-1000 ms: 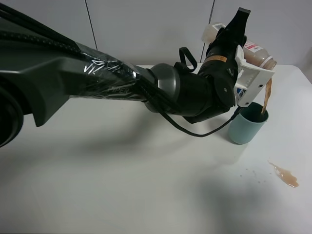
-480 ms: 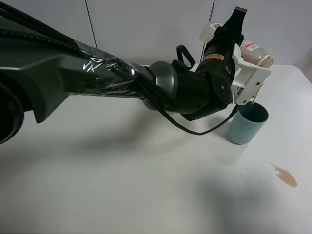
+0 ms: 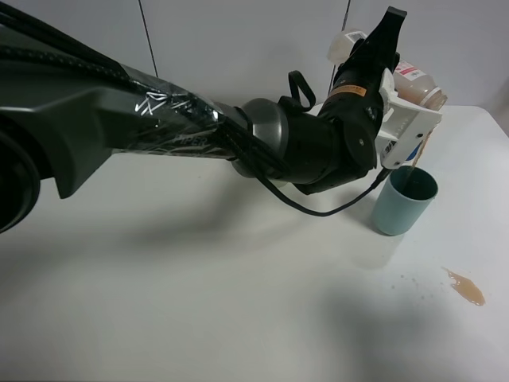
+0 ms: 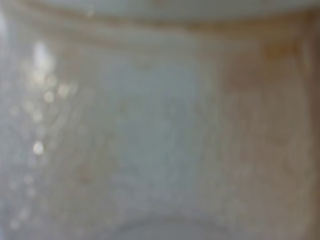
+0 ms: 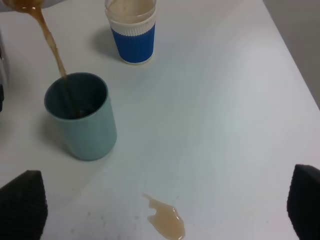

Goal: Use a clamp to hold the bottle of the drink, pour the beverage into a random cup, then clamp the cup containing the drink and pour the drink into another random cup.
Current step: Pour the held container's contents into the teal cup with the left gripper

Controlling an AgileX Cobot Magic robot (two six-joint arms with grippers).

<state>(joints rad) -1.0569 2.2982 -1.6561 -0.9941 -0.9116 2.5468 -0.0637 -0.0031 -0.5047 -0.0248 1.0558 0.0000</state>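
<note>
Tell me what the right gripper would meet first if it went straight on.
Probably the white table, near the brown spill; the open right gripper points there, with the teal cup off to one side. Depth is unclear.

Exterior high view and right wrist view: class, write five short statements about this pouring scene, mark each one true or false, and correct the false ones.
1. The teal cup stands upright on the table. True.
2. A brown stream runs from the bottle into the teal cup. True.
3. The blue cup lies on its side. False: it stands upright, apart from the teal cup.
4. The table is dry. False: a brown puddle lies on it near the teal cup.
5. The left gripper holds the teal cup. False: it holds the tilted bottle above that cup.
</note>
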